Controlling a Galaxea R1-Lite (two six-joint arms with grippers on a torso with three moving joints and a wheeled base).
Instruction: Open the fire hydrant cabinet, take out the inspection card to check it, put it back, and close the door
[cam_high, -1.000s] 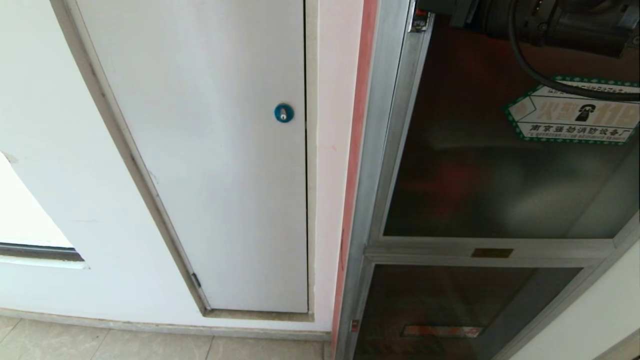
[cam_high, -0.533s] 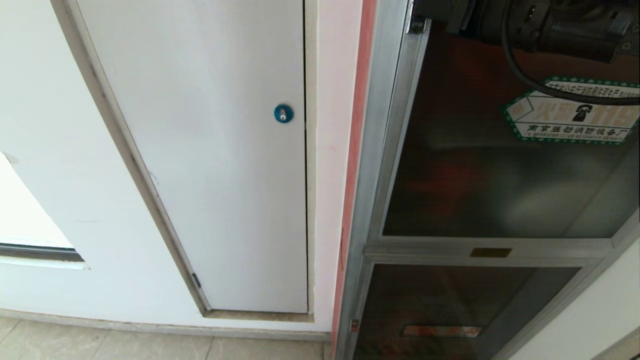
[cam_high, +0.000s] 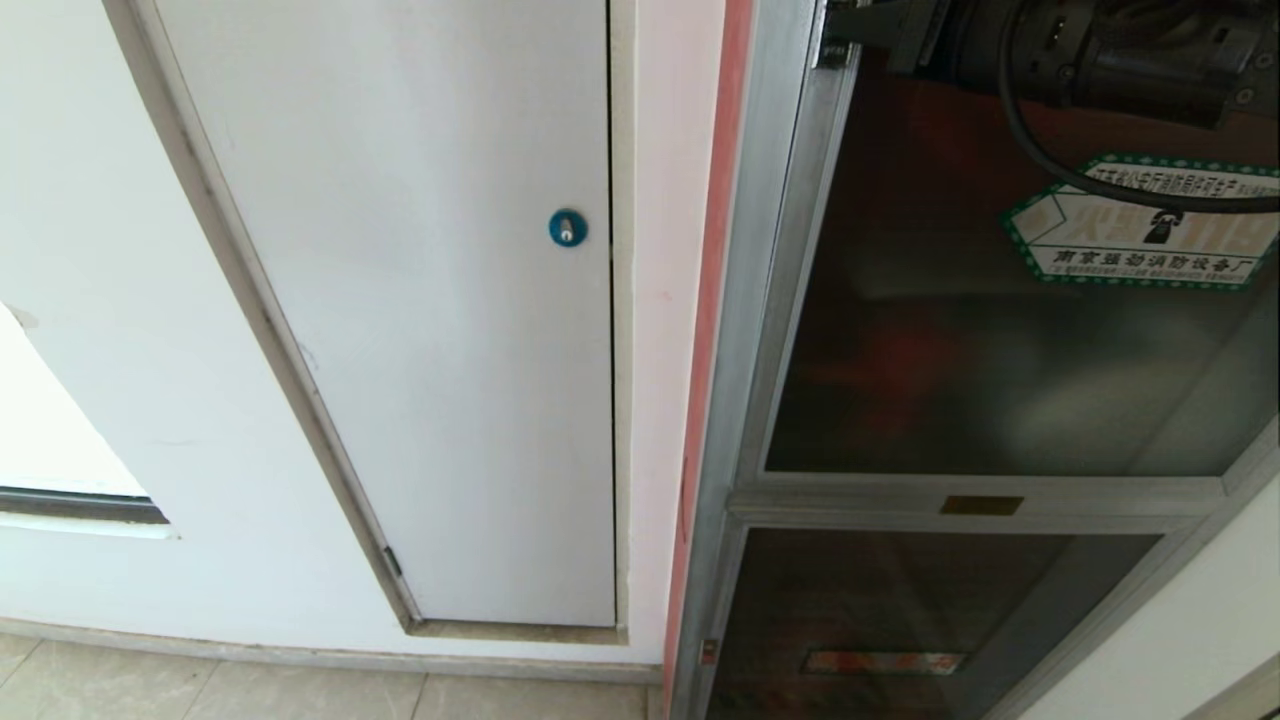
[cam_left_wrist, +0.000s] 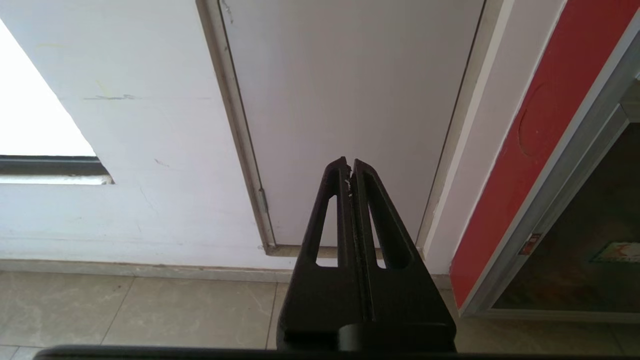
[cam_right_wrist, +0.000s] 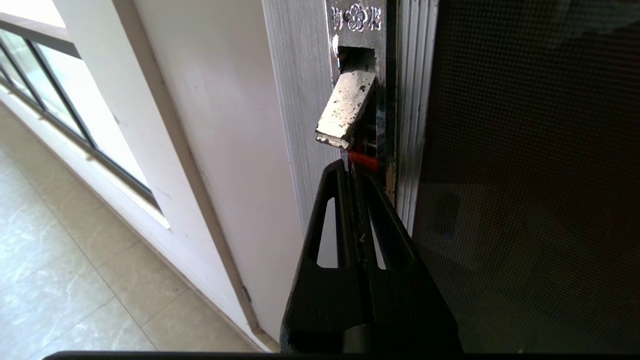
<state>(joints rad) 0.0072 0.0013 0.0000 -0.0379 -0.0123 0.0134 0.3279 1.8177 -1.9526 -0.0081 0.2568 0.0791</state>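
Observation:
The fire hydrant cabinet (cam_high: 745, 300) fills the right of the head view, silver-framed. Its door (cam_high: 960, 380) is dark glass with a green-bordered hexagonal sticker (cam_high: 1140, 235). The door lies against the frame, and I cannot tell whether it is latched. My right arm (cam_high: 1100, 50) reaches in along the top edge. In the right wrist view my right gripper (cam_right_wrist: 351, 167) is shut and empty. Its tips sit just under a silver latch lever (cam_right_wrist: 345, 107) that tilts out of its slot, touching or nearly touching a red tab (cam_right_wrist: 362, 160). My left gripper (cam_left_wrist: 350, 164) is shut and empty, parked low. The inspection card is hidden.
A white wall panel (cam_high: 450, 350) with a blue round lock (cam_high: 567, 227) lies left of the cabinet. A red strip (cam_high: 710, 300) runs down the cabinet's side. Below are a lower glass panel (cam_high: 900, 620), beige floor tiles (cam_high: 300, 695) and a window (cam_right_wrist: 50, 90).
In the head view the right arm has crept slightly left along the top edge. The door, the sticker and the white panel stand as before.

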